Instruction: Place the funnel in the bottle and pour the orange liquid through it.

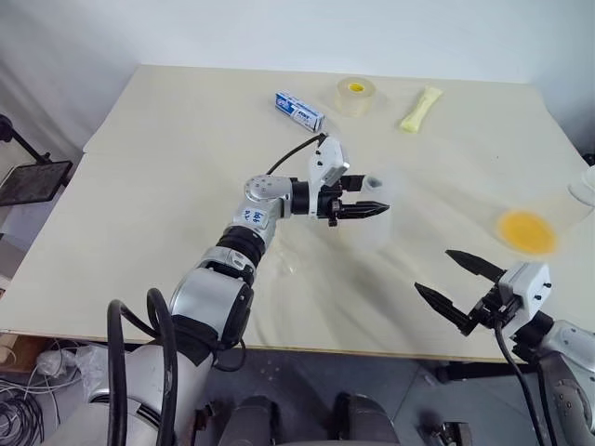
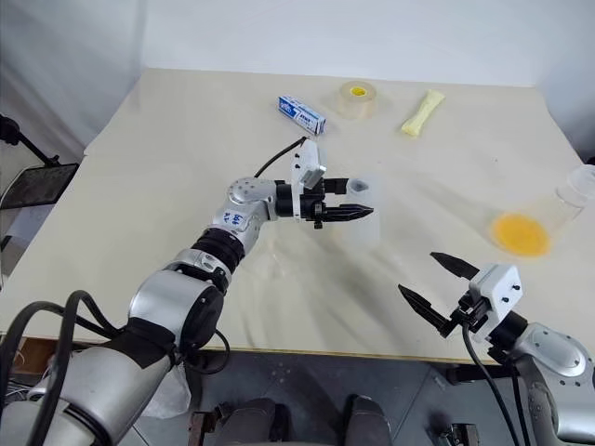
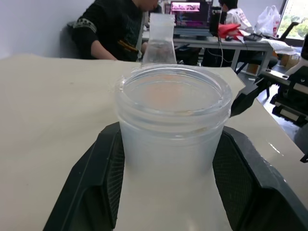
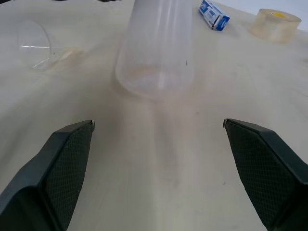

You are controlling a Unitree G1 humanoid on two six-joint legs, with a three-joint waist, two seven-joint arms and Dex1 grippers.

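Left arm reaching across mid-worktop (image 1: 186, 149), forearm bent in, left gripper (image 1: 372, 208) level and pointing toward the right arm. Jaws part-open, clamped either side of the bottle (image 1: 376, 221): frosted, see-through, wide threaded mouth, upright, looks empty. Cannot tell if its base is on the surface or just off it. Right gripper (image 1: 433, 269) low by the near worktop edge, level, aimed inward at the bottle; jaws spread wide, nothing between them. Bare worktop between right jaws and bottle, open lane straight ahead of them. Funnel (image 4: 36, 43) on its side on the surface, ahead of the right jaws and off to one flank, beside the bottle, well apart from both jaws. Orange liquid (image 1: 525, 232) beyond the right jaws toward the right worktop edge, a bright round patch in the base of a clear flask (image 3: 160, 41). Tape roll (image 1: 356, 96), blue box (image 1: 299, 110), yellow wrapped stick (image 1: 421, 109) far past the left jaws near the back edge, clear of both arms.
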